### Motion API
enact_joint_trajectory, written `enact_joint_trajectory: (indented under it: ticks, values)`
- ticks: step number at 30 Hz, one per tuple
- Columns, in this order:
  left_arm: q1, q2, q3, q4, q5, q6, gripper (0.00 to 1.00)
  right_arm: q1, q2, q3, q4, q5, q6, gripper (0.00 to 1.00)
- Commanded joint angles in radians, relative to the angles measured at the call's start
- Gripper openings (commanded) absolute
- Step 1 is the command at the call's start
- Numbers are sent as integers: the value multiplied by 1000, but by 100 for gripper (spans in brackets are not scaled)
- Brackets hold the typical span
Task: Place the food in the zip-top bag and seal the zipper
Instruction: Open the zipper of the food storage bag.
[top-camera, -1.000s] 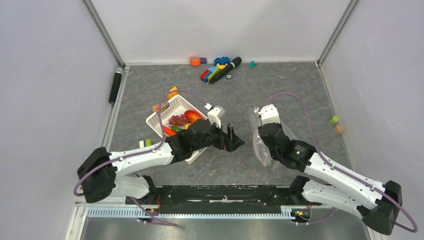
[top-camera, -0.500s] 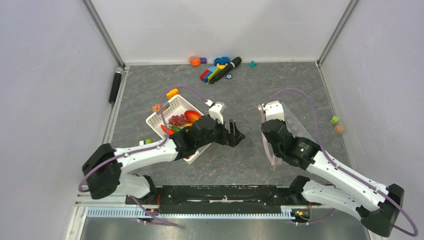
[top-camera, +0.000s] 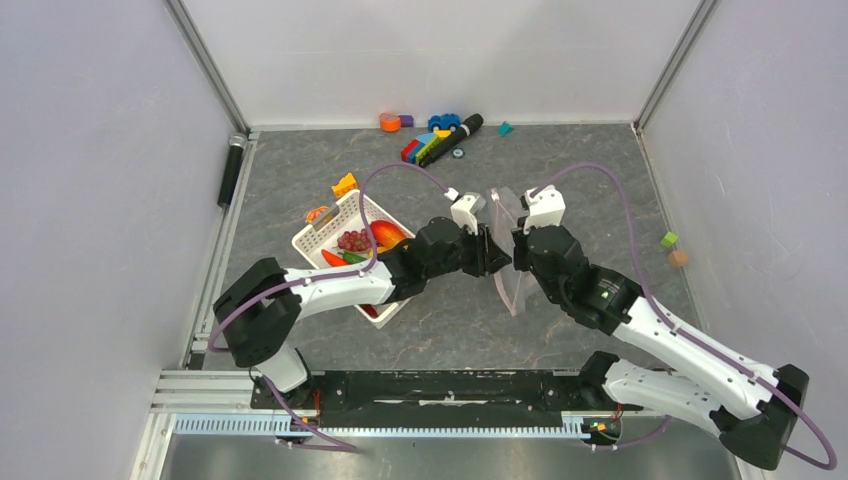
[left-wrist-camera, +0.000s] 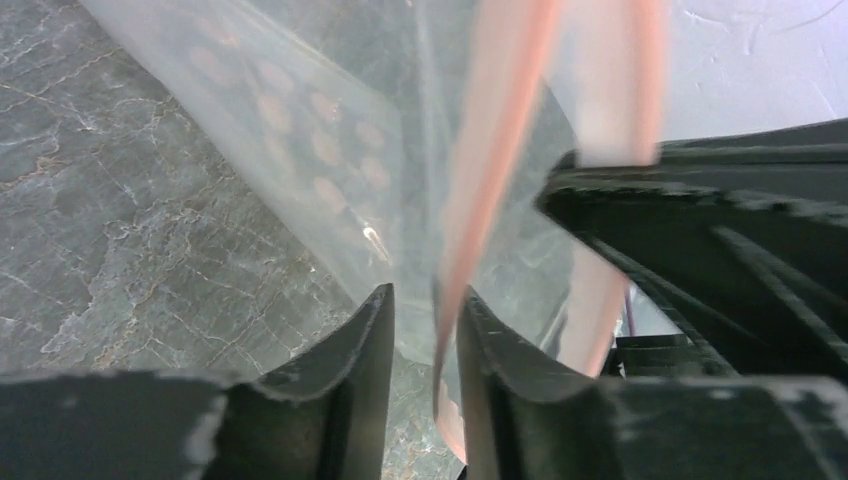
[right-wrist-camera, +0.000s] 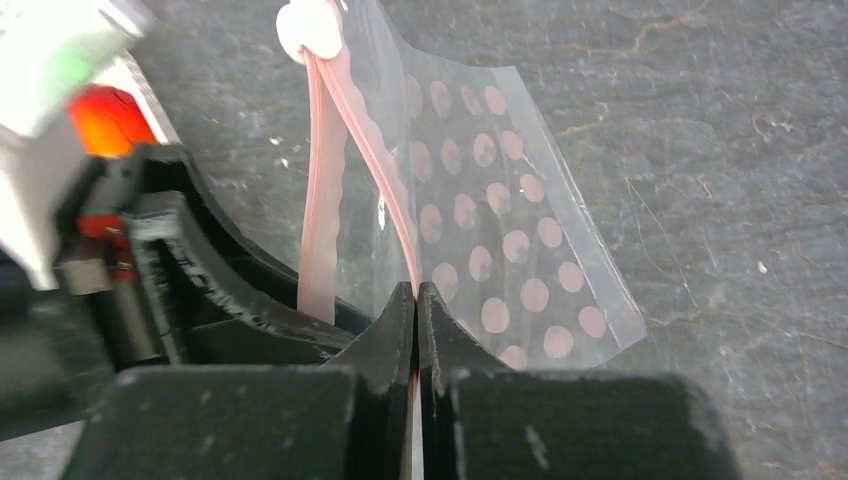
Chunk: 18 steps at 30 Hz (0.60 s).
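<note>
The zip-top bag (top-camera: 508, 285) hangs clear of the table between my two grippers, its pink-dotted wall (right-wrist-camera: 500, 250) spread out. My right gripper (right-wrist-camera: 416, 288) is shut on one lip of the pink zipper (right-wrist-camera: 365, 150); in the top view that gripper (top-camera: 516, 250) faces the left one. My left gripper (left-wrist-camera: 425, 295) has its jaws narrowly apart around the other zipper lip (left-wrist-camera: 490, 170), which lies against the right finger; a gap shows on the left. The food, with grapes (top-camera: 355, 240), mango (top-camera: 385, 232) and chilli (top-camera: 337, 260), lies in the white basket (top-camera: 325, 225).
Toy blocks and a car (top-camera: 440, 135) lie at the back edge. A black cylinder (top-camera: 231, 170) rests along the left rail. An orange block (top-camera: 345, 185) sits behind the basket. Two small blocks (top-camera: 672, 240) lie at the right.
My left arm has swung right from beside the basket to the bag, and its jaws have narrowed round a zipper lip. My right gripper has lifted the bag and carried it towards the middle.
</note>
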Motion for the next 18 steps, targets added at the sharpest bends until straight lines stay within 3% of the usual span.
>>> enact_joint_trajectory:
  ticks: [1,2,3,7,13,18]
  values:
    - [1,15,48,58,-23,8,21,-2,-64,-10,103,-31,11,0]
    - [1,11,51,47,-32,16,8,-2,-70,-15,105,-29,11,0]
    - [1,6,51,37,-42,24,2,-2,-70,-16,104,-22,7,0]
    - [2,-59,32,-8,-84,75,2,-2,-36,8,49,128,-39,0]
    - [0,-255,-84,-50,-207,128,2,-27,135,124,-228,670,38,0]
    - [1,-435,-163,-197,-438,179,2,-125,233,216,-472,801,144,0]
